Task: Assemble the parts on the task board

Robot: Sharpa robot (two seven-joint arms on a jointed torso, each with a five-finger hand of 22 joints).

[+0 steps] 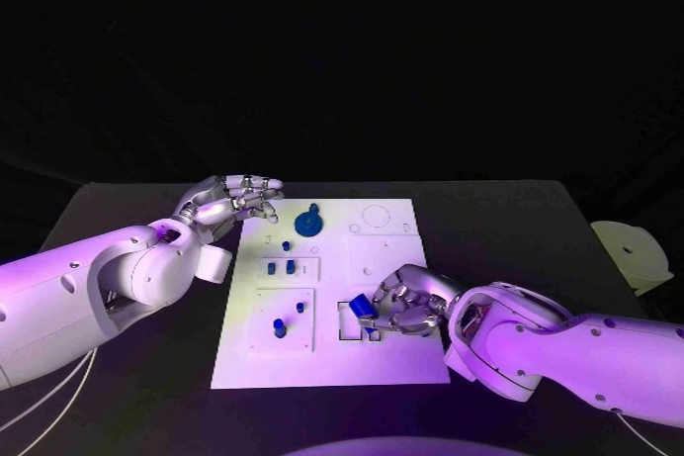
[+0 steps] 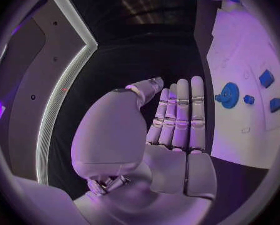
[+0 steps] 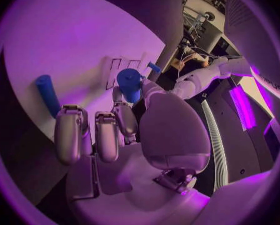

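The white task board (image 1: 384, 362) lies in the middle of the table. My right hand (image 1: 403, 304) rests over its near right part and pinches a short blue cylinder (image 1: 361, 306) (image 3: 129, 83) between thumb and finger, above a rectangular cut-out (image 1: 347, 322). A blue peg (image 3: 47, 93) lies on the board beside it. A round blue disc part (image 1: 309, 221) (image 2: 229, 95) stands at the far middle. Two small blue blocks (image 1: 281, 267) (image 2: 266, 78) sit in the left column, with further pegs (image 1: 280, 326) nearer. My left hand (image 1: 237, 199) (image 2: 179, 119) hovers at the board's far left corner, fingers straight, holding nothing.
A pale rounded object (image 1: 632, 253) sits at the table's right edge. The black table (image 1: 142, 377) runs round the board on all sides. Round recesses (image 1: 377, 217) mark the board's far right part.
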